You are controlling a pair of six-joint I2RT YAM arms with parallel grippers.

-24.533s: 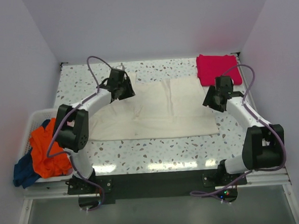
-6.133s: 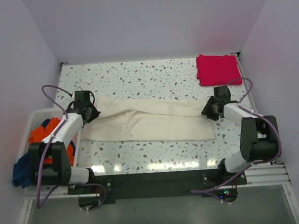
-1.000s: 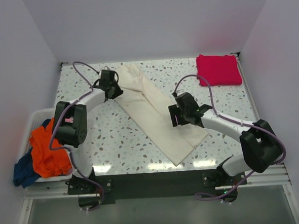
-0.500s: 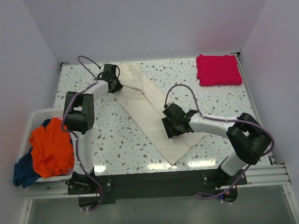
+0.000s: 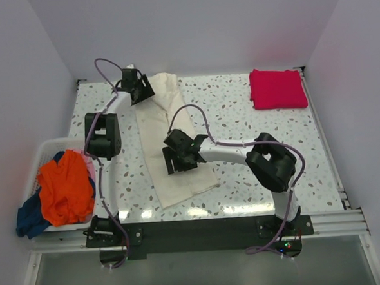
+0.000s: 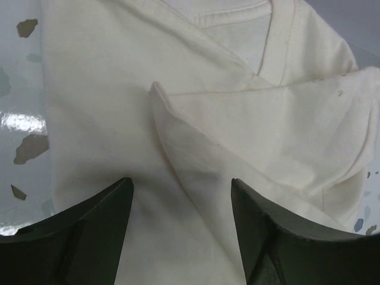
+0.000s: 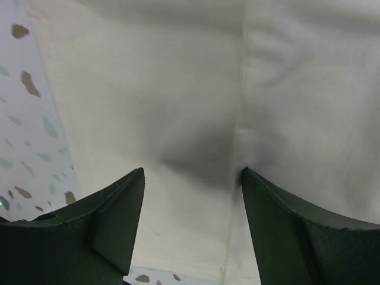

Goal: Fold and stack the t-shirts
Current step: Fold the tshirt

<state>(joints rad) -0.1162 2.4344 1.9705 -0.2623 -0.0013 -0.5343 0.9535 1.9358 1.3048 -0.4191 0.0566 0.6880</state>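
1. One cream t-shirt (image 5: 155,128) lies on the worktop (image 5: 240,113) as a long narrow strip. Its collar end is at the far left and its hem end is near the front edge, so the long axis runs roughly far to near, leaning slightly rightward toward the hem.
2. The left end effector (image 6: 181,184) hovers at the collar end with its fingers (image 6: 89,231) spread apart and nothing between them. A folded sleeve flap and the neckline lie just ahead of it.
3. The right end effector (image 7: 192,172) is over the near half of the strip, likewise spread wide and empty, with flat cloth and a lengthwise crease below it.
4. Judged from this layout, the strip next needs folding across its length. The hem lies nearward of the right end effector, which is the closer arm for that end, while the left one is already at the collar.
5. A magenta-red t-shirt (image 5: 277,89) sits folded at the far right corner, well apart.
6. The basket (image 5: 42,148) on the left holds an orange t-shirt (image 5: 65,189) and a dark blue t-shirt (image 5: 30,220).
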